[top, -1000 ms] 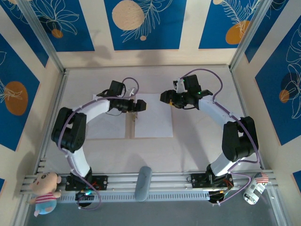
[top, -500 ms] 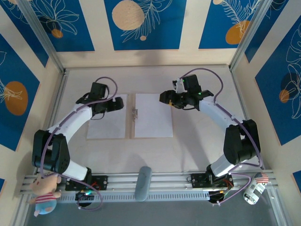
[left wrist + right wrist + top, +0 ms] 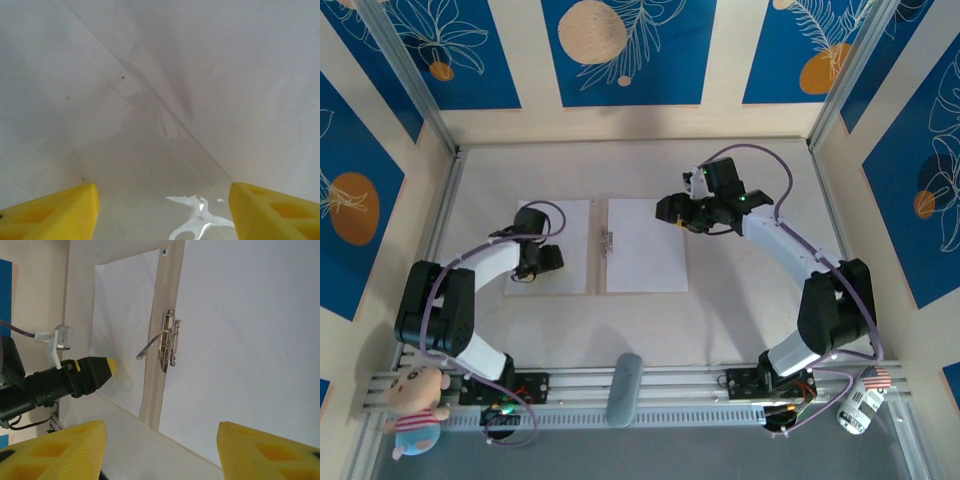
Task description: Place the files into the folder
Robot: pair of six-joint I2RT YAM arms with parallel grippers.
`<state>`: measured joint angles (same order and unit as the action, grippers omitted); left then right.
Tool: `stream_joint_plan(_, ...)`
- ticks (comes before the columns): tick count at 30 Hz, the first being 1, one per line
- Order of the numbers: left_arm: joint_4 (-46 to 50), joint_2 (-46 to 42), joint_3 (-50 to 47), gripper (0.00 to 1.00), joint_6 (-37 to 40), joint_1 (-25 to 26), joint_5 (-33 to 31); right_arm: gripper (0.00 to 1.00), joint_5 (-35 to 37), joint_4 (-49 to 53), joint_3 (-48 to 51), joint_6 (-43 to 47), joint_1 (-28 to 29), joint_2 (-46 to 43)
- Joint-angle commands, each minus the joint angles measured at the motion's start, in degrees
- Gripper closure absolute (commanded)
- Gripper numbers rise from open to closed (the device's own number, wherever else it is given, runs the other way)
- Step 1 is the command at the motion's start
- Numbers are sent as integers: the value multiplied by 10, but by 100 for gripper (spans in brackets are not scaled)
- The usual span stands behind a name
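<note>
The folder [image 3: 598, 272] lies spread flat at the middle of the bench [image 3: 740, 320]. Its tan spine runs from 12 to 6 o'clock and carries a metal clip [image 3: 607, 240]. One of the files rests on each panel: the left sheet [image 3: 565, 222] at 9 o'clock of the clip, the right sheet [image 3: 645, 255] at 3 o'clock. Both lie flat on the tan card, whose spine shows between them. My left claw [image 3: 552, 258] hangs over the left sheet, toward its 6 o'clock edge, with the fingers pointing to 3 o'clock. Through my left wrist camera the two yellow fingers [image 3: 55, 210] stand well apart with nothing between them, so that claw is open; white paper lies below, and a straight edge crosses it on a slant. My right claw [image 3: 665, 208] sits above the right sheet's 1 o'clock corner, pointing toward 9 o'clock. Its yellow fingertips [image 3: 60, 450] are also spread wide and hold nothing, so it is open too. From my right wrist I look across the right sheet to the clip, one thin arm of which is raised off the spine. Beyond it I see a yellow tip of my left claw over the left sheet.
</note>
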<state>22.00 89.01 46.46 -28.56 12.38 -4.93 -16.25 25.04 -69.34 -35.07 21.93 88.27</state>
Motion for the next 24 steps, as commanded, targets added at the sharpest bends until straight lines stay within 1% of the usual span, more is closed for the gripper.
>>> stream_joint_plan(1,-20,8,-8,37,9,-3,-12,39,6,21,-26,-8,7,14)
stream_joint_plan(7,-22,27,-4,50,26,-2,21,40,7,27,-38,-8,12,23)
stream_joint_plan(11,-45,33,-16,51,39,-3,71,40,5,24,-36,-12,12,24)
stream_joint_plan(16,-84,33,-30,49,38,-2,125,40,1,20,-36,-14,14,29)
stream_joint_plan(21,-118,35,-37,47,3,7,165,40,1,20,-37,-16,19,37)
stream_joint_plan(24,-138,35,-42,47,-33,19,183,40,5,20,-39,-17,24,42)
